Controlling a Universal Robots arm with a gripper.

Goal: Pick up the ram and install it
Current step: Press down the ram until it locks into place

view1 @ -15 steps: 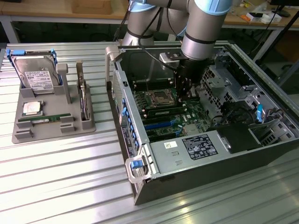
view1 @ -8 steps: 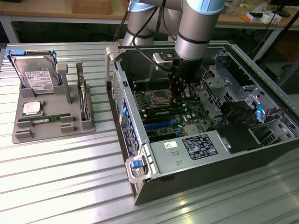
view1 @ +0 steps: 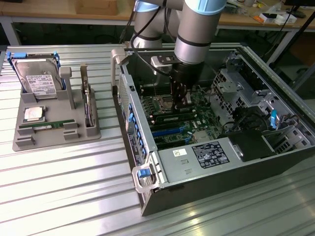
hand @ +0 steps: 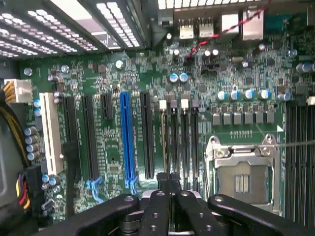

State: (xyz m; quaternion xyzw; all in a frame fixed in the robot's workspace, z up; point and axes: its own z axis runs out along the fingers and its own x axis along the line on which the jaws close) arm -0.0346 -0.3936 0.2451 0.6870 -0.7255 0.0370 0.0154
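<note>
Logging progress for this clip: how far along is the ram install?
Done, it seems: a ram stick stands in a motherboard slot inside the case. In hand: the gripper, shut, sits right over that stick; contact is unclear. Left: whether it is fully seated cannot be told. Another green stick lies in the gray tray.

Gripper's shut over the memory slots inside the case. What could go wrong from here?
1. The gripper is shut near one end of the ram, which appears to stand edge-on in its slot. Pressing there may seat it unevenly.
2. The open processor socket lies right beside the slots, so a sideways slip might hit its exposed contacts.
</note>
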